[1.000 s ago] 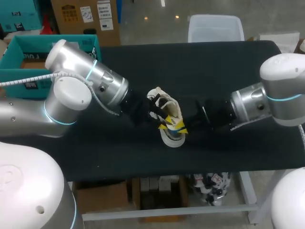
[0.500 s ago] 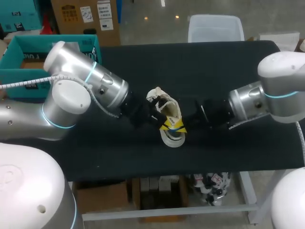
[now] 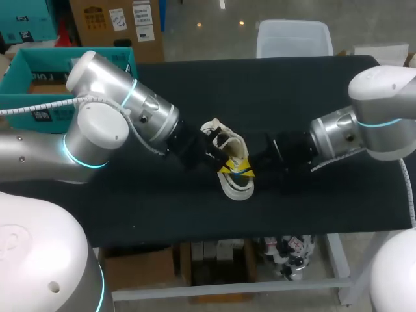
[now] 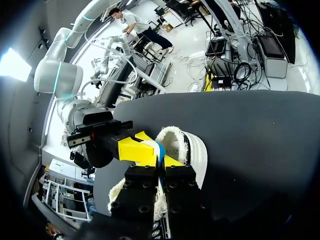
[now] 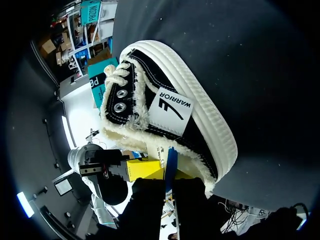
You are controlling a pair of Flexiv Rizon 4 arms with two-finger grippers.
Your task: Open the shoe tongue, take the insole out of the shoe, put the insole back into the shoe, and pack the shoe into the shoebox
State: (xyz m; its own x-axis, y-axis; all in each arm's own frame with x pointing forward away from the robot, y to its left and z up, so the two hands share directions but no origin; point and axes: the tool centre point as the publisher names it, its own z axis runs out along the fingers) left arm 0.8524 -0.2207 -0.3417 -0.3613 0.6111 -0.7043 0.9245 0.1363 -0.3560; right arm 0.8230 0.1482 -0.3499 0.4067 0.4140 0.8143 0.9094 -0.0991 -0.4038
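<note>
**Insole [image 4: 159, 149] pinched from both sides**

My left gripper [image 4: 161, 162] and right gripper [image 5: 170, 175] each clamp its blue edge between narrow fingers, tips nearly meeting. The shoe [image 3: 235, 185] stands upright, its opening right at my fingertips.

A black-topped table [image 3: 312, 97] carries a single white-soled shoe [image 3: 235, 187], which lies near its middle, somewhat toward the front edge.
</note>
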